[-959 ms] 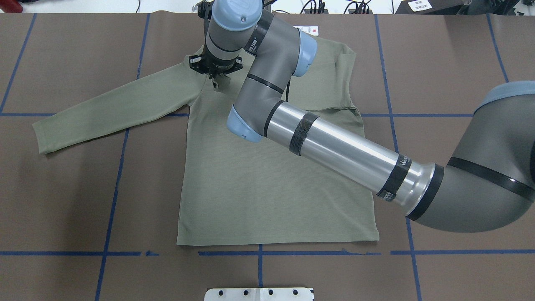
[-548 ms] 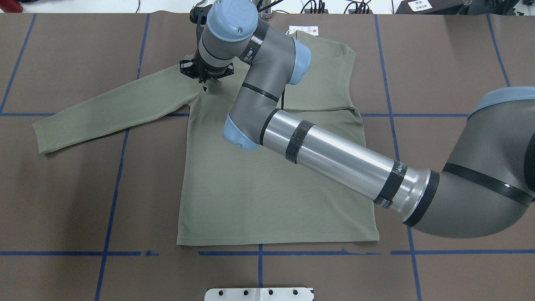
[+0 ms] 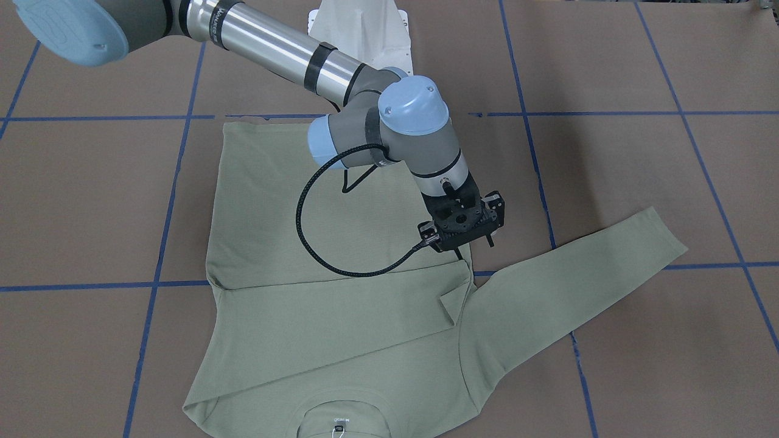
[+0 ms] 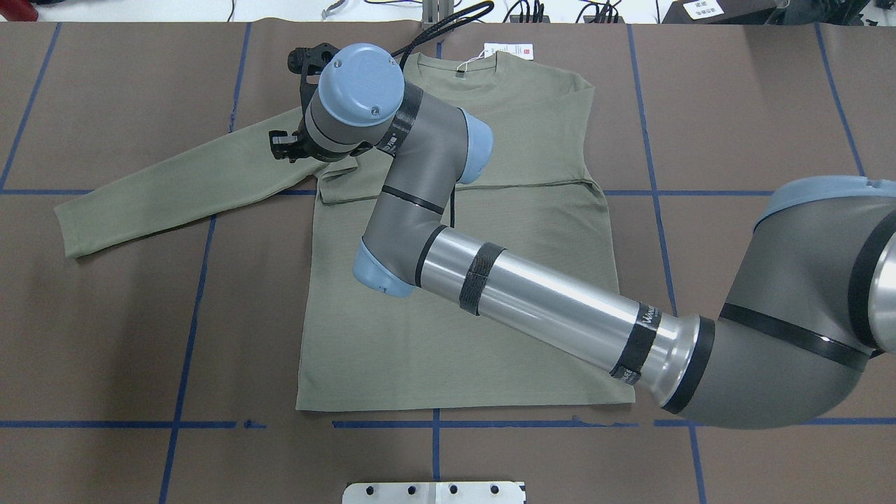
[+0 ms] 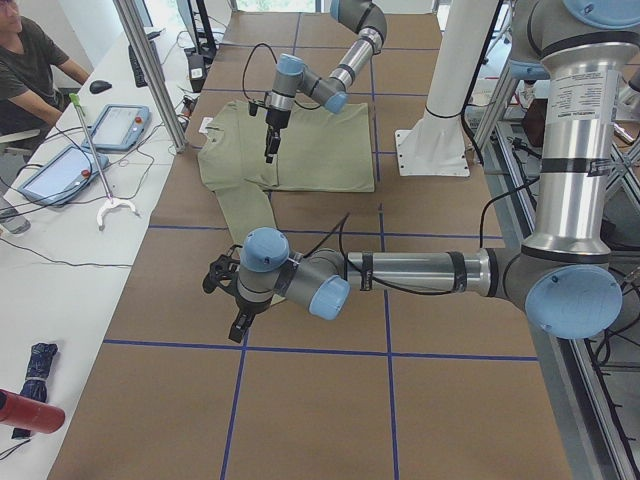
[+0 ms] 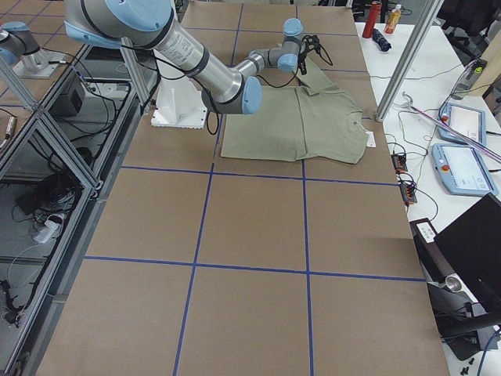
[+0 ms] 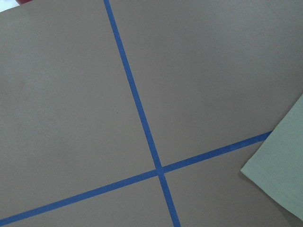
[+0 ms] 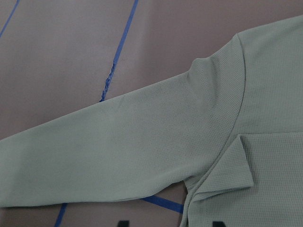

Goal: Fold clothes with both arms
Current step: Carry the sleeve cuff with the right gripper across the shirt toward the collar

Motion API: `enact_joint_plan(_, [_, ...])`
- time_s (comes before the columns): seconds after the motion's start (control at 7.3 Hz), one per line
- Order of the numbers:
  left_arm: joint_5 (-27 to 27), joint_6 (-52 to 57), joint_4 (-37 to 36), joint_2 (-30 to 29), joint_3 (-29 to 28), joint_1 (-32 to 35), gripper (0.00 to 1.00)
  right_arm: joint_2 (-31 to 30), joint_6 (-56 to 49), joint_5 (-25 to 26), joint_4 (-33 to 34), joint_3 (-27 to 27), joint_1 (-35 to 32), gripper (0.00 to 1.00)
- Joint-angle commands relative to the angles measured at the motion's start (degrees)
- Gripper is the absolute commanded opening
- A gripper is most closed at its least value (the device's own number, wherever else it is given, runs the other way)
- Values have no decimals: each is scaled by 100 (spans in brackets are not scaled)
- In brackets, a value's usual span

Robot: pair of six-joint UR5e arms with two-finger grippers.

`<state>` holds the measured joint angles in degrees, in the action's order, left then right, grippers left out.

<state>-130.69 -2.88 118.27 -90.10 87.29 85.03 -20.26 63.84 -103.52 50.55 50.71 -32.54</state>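
Observation:
The sage-green shirt (image 4: 462, 301) lies flat on the brown table, neck and white hang tag (image 4: 509, 50) at the far edge. One sleeve is folded across the chest, its cuff (image 3: 450, 304) lying loose near the other shoulder. The other sleeve (image 4: 175, 182) stretches out to the left. My right arm reaches across the shirt. Its gripper (image 3: 473, 246) hovers open over that shoulder, with the dark fingertips (image 8: 124, 222) apart and empty. My left gripper (image 5: 225, 290) hangs low over bare table past the outstretched sleeve's cuff (image 7: 284, 184); whether it is open I cannot tell.
The white pedestal base (image 3: 359, 30) stands at the near table edge behind the shirt's hem. Blue tape lines (image 4: 189, 329) grid the brown surface. A side bench with tablets (image 5: 115, 125), cables and a seated person (image 5: 30, 60) runs beyond the neck end.
My right gripper has moved left, from the folded sleeve's end to over the shoulder and outstretched sleeve. The folded cuff now lies flat on the chest.

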Motion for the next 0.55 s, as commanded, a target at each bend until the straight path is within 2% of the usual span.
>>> enact_joint_plan(0.0, [0,-2,-5,-34,-54,-4,100,-56,363,52,216,9,20,100])
enact_joint_plan(0.14, [9,-341,73,-60,-45,-108,100,-65,393,43,732,174,-15,100])
enact_joint_plan(0.41, [96,-2975,1533,27,-124,-1036,100,-712,174,-254,2521,1443,-338,100])
